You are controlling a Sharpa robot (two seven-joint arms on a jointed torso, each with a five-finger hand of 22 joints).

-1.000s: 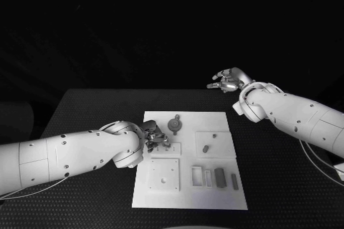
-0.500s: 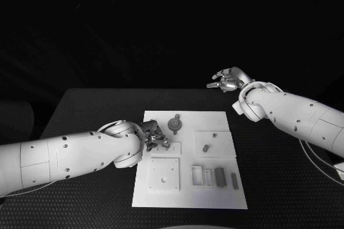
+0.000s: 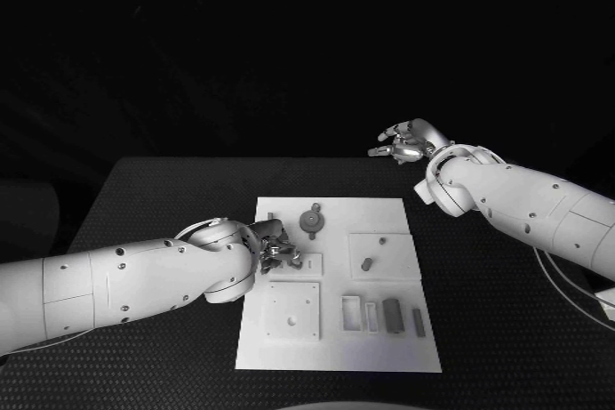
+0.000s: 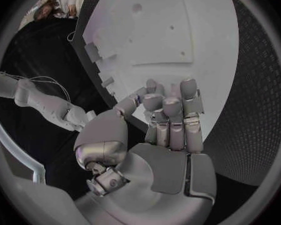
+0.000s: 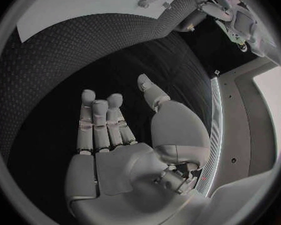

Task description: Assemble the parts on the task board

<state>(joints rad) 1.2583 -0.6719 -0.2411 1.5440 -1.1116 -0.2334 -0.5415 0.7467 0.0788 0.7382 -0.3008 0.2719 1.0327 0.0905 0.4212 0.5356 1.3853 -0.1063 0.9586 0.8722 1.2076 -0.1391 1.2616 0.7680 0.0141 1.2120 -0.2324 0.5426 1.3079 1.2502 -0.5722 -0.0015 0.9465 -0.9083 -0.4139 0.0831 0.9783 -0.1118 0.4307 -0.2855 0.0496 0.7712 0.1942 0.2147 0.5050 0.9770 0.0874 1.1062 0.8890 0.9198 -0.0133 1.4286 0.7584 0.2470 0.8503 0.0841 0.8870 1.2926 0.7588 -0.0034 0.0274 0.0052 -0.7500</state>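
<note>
Several small grey parts lie on the white task board (image 3: 336, 361) in the middle of the black table (image 3: 167, 196). Nearest the robot, a square plate (image 3: 293, 310) with a hole sits beside a narrow slotted frame (image 3: 351, 312), a dark block (image 3: 392, 315) and a slim bar (image 3: 418, 322). Farther in, a short peg (image 3: 367, 264) stands in a raised square on the board's right side, and a round disc-shaped piece (image 3: 312, 222) rests near the far edge.

Over the board's left edge, the left hand (image 3: 277, 248) hovers with its fingers (image 4: 172, 116) curled together; something small may be pinched at the fingertips, but I cannot tell for certain. Near the table's far edge, well apart from the board, the right hand (image 3: 409, 144) hangs empty, fingers (image 5: 100, 122) straight and thumb apart.
</note>
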